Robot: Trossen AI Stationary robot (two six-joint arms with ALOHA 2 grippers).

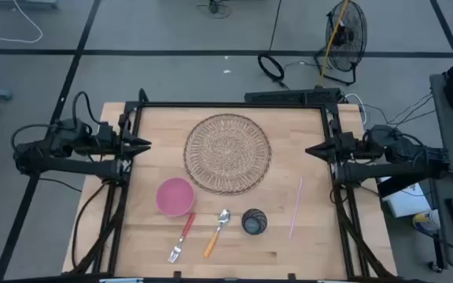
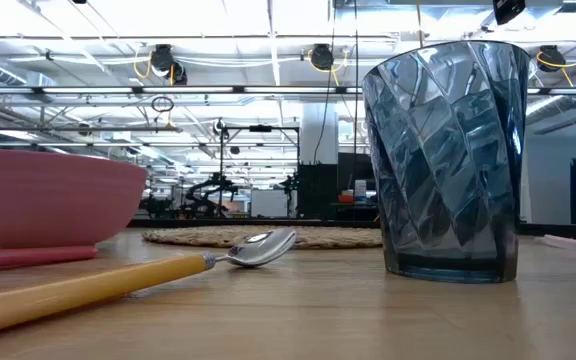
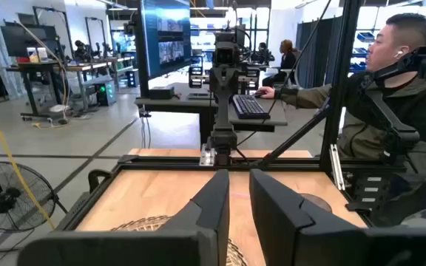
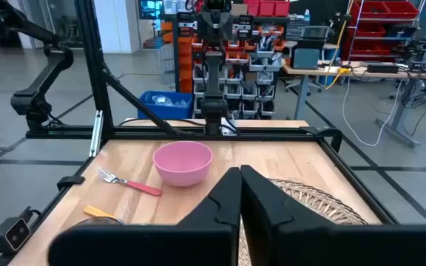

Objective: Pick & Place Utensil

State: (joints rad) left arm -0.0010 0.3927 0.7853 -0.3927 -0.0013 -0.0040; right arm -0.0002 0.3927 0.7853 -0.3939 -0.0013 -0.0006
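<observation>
Spoon (image 1: 218,231), yellow handle, flat on table (image 1: 313,236) between red-handled fork (image 1: 181,237) and dark glass (image 1: 254,221), below woven mat (image 1: 227,152). Left gripper (image 1: 141,145) at left edge, jaws slightly apart. Right gripper (image 1: 314,149) at right edge, jaws together.

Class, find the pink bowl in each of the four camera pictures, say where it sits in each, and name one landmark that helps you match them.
High view: the pink bowl sits left of centre, below the woven mat.
Low view: at the left edge, close to the camera.
Left wrist view: not in it.
Right wrist view: centre, on the table, beside the red-handled fork.
Shared landmark: the woven mat, next to the bowl in the three views that show it.
</observation>
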